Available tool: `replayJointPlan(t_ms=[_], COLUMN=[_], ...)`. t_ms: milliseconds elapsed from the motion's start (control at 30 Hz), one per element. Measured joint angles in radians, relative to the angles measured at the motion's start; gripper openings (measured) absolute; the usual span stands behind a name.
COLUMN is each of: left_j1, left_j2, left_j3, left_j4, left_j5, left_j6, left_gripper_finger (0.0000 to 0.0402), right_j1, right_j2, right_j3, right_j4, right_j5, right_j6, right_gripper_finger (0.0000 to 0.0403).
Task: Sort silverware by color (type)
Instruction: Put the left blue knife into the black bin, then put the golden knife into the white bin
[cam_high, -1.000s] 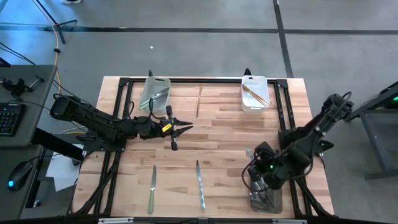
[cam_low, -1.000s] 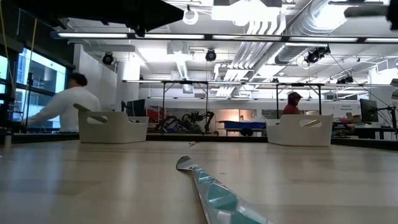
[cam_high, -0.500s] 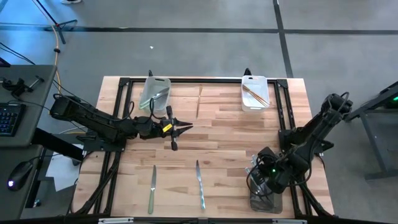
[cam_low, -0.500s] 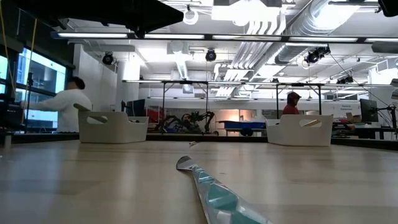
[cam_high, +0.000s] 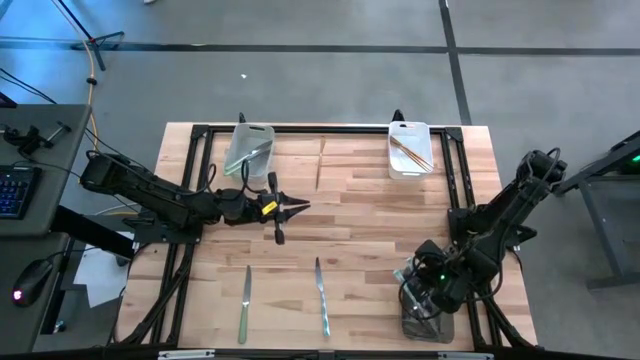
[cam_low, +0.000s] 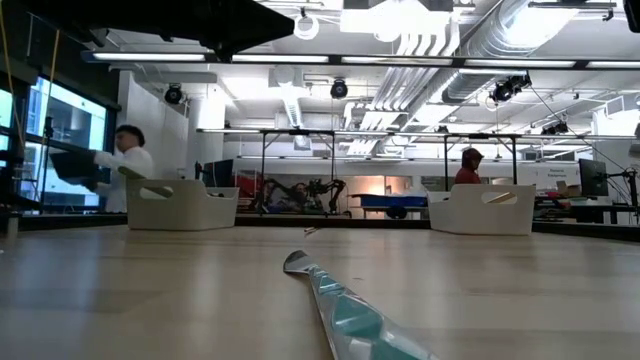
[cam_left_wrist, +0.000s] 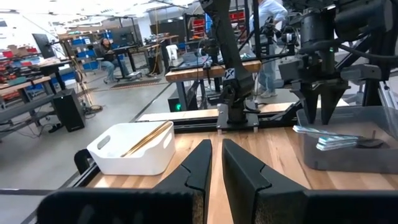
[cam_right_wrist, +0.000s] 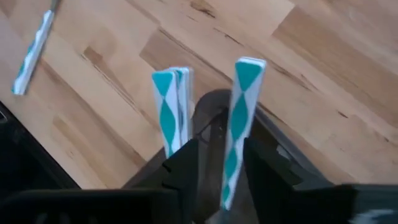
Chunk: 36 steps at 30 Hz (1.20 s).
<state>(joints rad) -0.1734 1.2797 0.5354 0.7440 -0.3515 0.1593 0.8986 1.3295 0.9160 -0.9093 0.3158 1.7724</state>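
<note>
High view: butcher-block table (cam_high: 360, 200) on a grey floor, both arms over it.

We see a white bin (cam_high: 410, 150) with gold-bronze pieces at upper right, a clear bin (cam_high: 248, 150) at upper left, and two knives (cam_high: 246, 300) (cam_high: 320, 295) at lower centre. In the low view, a teal-patterned knife (cam_low: 345, 310) lies close, with people at benches behind. The left gripper (cam_high: 298, 207) reaches from centre left, fingers narrowly parted, holding nothing we can see. The right gripper (cam_high: 425, 300) hangs over a grey bin (cam_high: 428, 322) of silverware at lower right, fingers opening around a teal-patterned handle (cam_right_wrist: 236, 124).
</note>
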Motion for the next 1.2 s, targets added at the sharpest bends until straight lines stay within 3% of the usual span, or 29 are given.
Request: replayJointPlan(t_ms=[233, 400, 600, 767, 900, 1033, 1200], left_j1=[-0.010, -0.045, -0.106, -0.194, -0.273, -0.357, -0.448], left_j2=[0.000, 0.000, 0.000, 0.000, -0.009, -0.009, -0.008], left_j3=[0.000, 0.000, 0.000, 0.000, 0.012, 0.092, 0.197], left_j4=[-0.027, -0.048, -0.084, -0.183, -0.332, -0.628, -0.960], left_j5=[0.073, 0.084, 0.083, 0.082, 0.073, -0.004, -0.051], left_j6=[0.001, 0.010, 0.018, -0.017, -0.111, -0.260, -0.505], left_gripper_finger=[0.0027, 0.0027, 0.0020, 0.0003, 0.0001, 0.0001, 0.0001], right_j1=[-0.008, -0.051, -0.211, -0.386, -0.524, -0.629, -0.693], right_j2=[-0.001, -0.006, -0.006, -0.005, -0.005, -0.005, -0.005], right_j3=[0.110, 0.150, 0.040, -0.119, -0.243, -0.300, -0.308], right_j4=[-0.139, -0.087, 0.287, 0.768, 1.090, 1.226, 1.264], right_j5=[0.009, 0.091, 0.043, -0.146, -0.276, -0.309, -0.310], right_j6=[-0.172, -0.488, -0.982, -1.356, -1.549, -1.660, -1.727], right_gripper_finger=[0.0136, 0.0106, 0.0011, 0.0017, 0.0003, 0.0006, 0.0001])
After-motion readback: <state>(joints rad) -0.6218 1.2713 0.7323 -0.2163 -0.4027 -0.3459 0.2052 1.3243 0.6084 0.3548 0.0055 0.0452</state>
